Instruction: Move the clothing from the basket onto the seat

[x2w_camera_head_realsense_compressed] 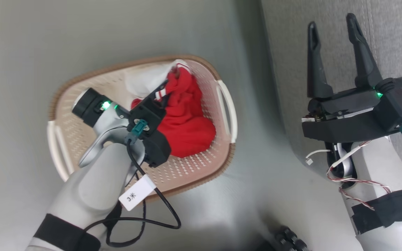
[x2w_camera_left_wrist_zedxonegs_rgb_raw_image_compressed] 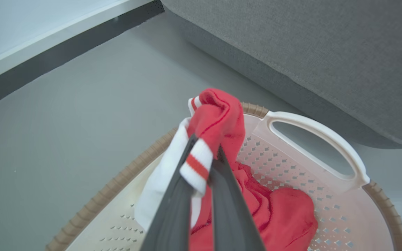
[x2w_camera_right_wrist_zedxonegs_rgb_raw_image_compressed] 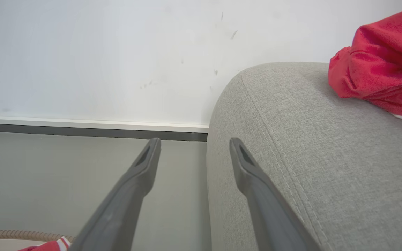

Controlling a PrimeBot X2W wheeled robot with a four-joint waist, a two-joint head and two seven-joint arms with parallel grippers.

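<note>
Fingers of your left end effector clamp a red garment held up inside the basket, while your right end effector hangs open at the sofa edge, where a second red garment lies.

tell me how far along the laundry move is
Done: one red garment lies on the grey sofa. In hand: the left gripper is shut on a fold of the white-trimmed jersey, most of which lies in the laundry basket. Left: lift it out and carry it to the sofa. The right gripper is open and holds nothing.
</note>
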